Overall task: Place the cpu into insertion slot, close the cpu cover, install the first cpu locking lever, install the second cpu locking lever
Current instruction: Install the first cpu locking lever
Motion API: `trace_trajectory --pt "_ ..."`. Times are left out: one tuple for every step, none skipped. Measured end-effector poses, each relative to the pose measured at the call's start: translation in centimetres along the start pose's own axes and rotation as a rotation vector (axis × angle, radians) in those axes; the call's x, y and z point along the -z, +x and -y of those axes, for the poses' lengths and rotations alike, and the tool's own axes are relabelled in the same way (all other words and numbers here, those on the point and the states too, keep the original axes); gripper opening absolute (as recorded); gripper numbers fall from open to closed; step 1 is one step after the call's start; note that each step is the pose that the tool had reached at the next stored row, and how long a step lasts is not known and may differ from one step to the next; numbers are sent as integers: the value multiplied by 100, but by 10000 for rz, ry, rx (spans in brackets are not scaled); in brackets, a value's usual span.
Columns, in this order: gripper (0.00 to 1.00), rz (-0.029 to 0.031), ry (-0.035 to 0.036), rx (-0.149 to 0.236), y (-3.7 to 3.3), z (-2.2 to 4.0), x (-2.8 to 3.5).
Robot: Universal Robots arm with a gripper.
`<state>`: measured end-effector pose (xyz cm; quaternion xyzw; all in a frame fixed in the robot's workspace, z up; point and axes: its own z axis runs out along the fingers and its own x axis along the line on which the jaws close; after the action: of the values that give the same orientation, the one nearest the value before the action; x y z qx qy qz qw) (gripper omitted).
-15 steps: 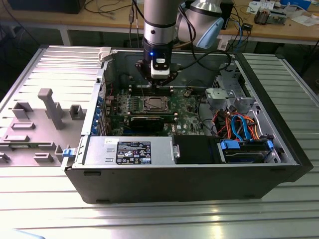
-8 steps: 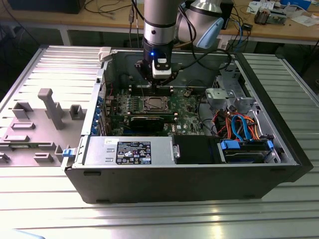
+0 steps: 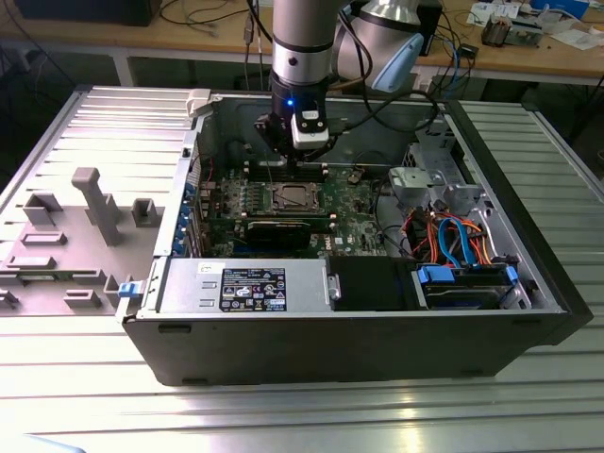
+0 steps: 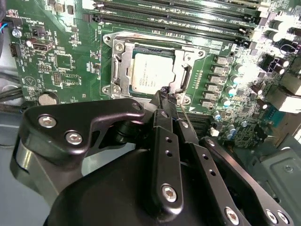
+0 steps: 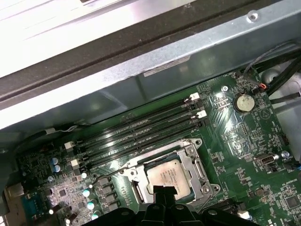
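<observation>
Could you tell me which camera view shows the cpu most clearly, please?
The second wrist view: the cpu sits large and unobstructed in its socket. In the first wrist view the fingers cover its near edge; the exterior view shows it small, below the arm.

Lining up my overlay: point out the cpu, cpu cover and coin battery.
cpu (image 4: 151, 73), second wrist view, middle of its metal top.
cpu cover (image 4: 119, 66), second wrist view, frame's side bar.
coin battery (image 5: 243, 102), first wrist view, its face.

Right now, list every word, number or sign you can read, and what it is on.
Nothing can be quoted; all print is too small to read.
Black label on the power supply: lines of print, unreadable.
cpu top: faint lines, unreadable.
Board: white markings, unreadable.
Case wall sticker: unreadable.
</observation>
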<state>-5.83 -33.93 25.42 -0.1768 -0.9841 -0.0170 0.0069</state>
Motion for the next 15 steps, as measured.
trace_trajectory --pt "11 -2 2 71 0 0 0" --pt "11 -5 2 146 0 0 0" --pt "11 -7 4 220 0 0 0" --pt "11 -9 9 299 0 0 0" --pt "11 0 37 380 -1 -1 -2" --pt "11 7 64 445 -1 -1 -1" --pt "11 20 118 569 0 0 0" --pt "11 41 192 719 -1 0 0" --pt "11 43 214 881 -1 1 0" --pt "11 40 217 1047 0 0 0" --pt "11 38 219 1174 0 0 0" --pt "11 34 221 1311 0 0 0" --pt "11 32 222 1409 0 0 0" --pt "11 31 223 1486 0 0 0" --pt "11 28 225 1572 0 0 0"
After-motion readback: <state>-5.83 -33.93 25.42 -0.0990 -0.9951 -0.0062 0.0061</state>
